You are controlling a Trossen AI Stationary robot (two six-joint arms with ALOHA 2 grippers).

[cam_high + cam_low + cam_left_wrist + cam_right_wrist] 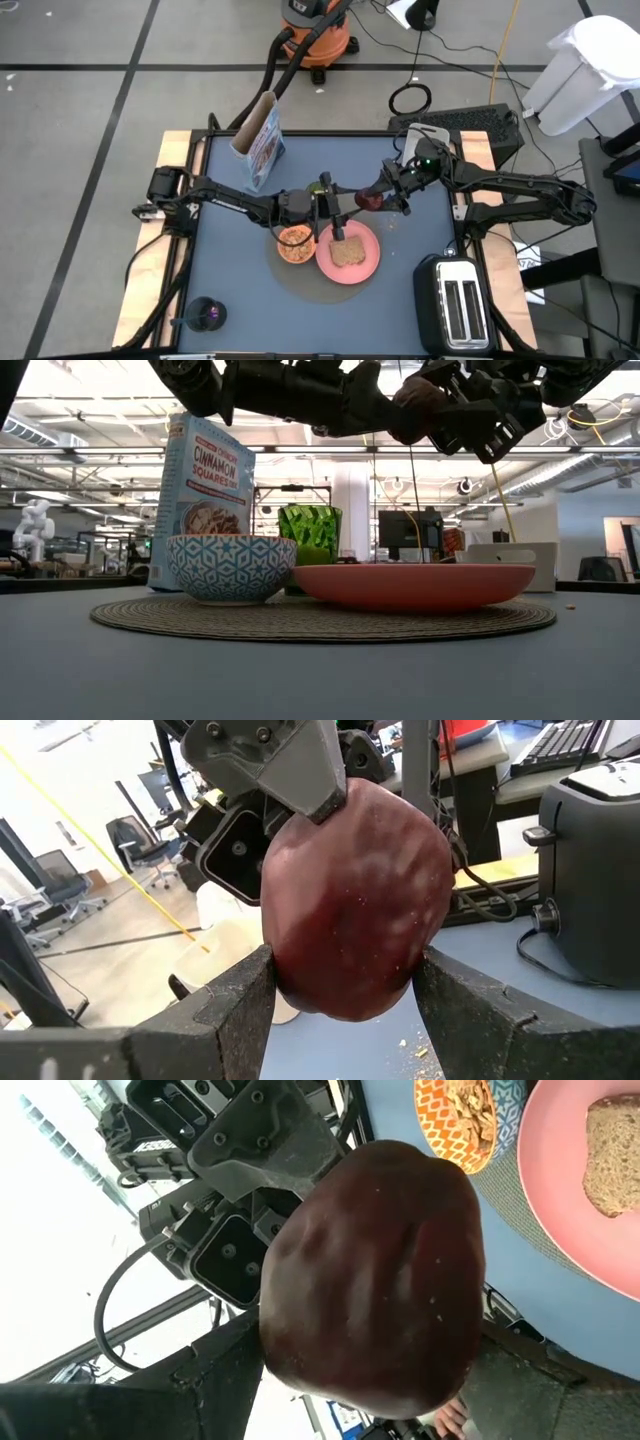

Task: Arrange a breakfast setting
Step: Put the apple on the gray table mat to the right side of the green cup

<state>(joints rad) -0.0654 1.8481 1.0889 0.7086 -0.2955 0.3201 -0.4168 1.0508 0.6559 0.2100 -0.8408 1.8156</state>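
Pink plate (349,252) w/ toast (347,251) and cereal-filled bowl (295,243) already on woven mat (300,282); you've got dark cup (209,316) left, far corner.
Low: cup (309,532), cereal box (207,500) behind bowl; office beyond.
Wrists: apple (355,905) pinched by both left gripper (345,982) and right gripper (365,1370), mid-air handover.

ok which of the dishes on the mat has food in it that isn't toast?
The small orange bowl, left of the pink plate: it holds cereal. The plate carries the toast slice; the green cup behind them shows no visible contents.
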